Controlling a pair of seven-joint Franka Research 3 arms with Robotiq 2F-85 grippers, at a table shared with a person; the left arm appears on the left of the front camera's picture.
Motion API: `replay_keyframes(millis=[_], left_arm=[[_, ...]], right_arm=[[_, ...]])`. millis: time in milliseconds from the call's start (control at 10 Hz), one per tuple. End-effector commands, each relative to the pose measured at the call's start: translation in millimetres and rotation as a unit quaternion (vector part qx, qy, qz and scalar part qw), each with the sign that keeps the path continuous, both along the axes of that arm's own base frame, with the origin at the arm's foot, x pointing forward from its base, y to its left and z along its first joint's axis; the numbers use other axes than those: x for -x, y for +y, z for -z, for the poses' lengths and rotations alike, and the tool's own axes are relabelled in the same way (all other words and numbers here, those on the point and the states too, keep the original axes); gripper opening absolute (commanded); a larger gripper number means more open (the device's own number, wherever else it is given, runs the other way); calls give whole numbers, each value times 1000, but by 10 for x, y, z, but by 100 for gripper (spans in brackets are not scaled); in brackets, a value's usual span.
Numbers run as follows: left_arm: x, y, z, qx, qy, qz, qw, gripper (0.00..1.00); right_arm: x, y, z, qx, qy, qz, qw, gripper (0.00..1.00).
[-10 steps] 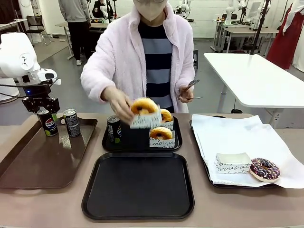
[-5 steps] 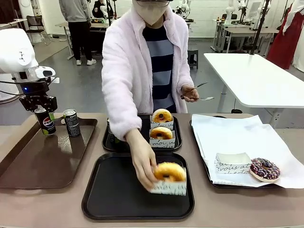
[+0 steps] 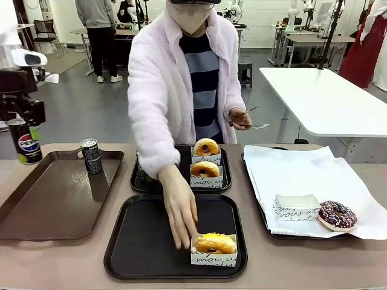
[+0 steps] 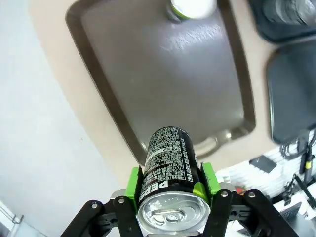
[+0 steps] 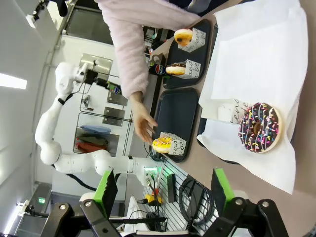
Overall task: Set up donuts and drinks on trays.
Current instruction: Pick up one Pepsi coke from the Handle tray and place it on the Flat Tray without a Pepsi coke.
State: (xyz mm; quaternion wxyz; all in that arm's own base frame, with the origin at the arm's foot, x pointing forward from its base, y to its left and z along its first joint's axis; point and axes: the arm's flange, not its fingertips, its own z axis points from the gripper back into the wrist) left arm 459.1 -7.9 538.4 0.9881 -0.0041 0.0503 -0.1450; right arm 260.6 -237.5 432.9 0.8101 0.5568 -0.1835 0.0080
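Observation:
My left gripper (image 3: 22, 121) is shut on a black Pepsi can (image 3: 25, 144) and holds it in the air over the left end of the table; the left wrist view has this can (image 4: 168, 163) gripped between the green pads. A second can (image 3: 91, 156) stands on the brown tray (image 3: 54, 205). The near black tray (image 3: 151, 241) carries one sleeved glazed donut (image 3: 214, 244), with the person's hand (image 3: 181, 220) beside it. The far black tray (image 3: 175, 180) holds two sleeved donuts (image 3: 205, 158) and a partly hidden can (image 3: 141, 169). My right gripper (image 5: 164, 190) is open, high above the table.
A paper-lined tray (image 3: 302, 175) at the right carries a chocolate-sprinkled donut (image 3: 337, 215) and an empty paper sleeve (image 3: 296, 206). The person's other hand holds tongs (image 3: 248, 119) behind the far tray. The person's forearm reaches across both black trays.
My left gripper lifted the Pepsi can off the brown tray and carried it up and left. The person moved a sleeved donut from the far tray onto the near tray and let go.

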Motion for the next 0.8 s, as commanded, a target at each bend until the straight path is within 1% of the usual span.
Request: replay_keyframes(millis=[0,100,200,300,700], left_arm=[[417,-19,-27,31,-21,44,998,0],[535,-18,-29,44,-26,53,997,0],[610,8,-30,56,-28,47,997,0],[464,-86,-114,19,-14,34,999,0],[464,-86,-114,19,-14,34,999,0]], right_arm=[[1,-17,-10,-5,-9,-1,1000,100],[1,-17,-10,-5,-9,-1,1000,100],[1,-17,-10,-5,-9,-1,1000,100],[1,-17,-10,-5,-9,-1,1000,100],[1,-17,-10,-5,-9,-1,1000,100]])
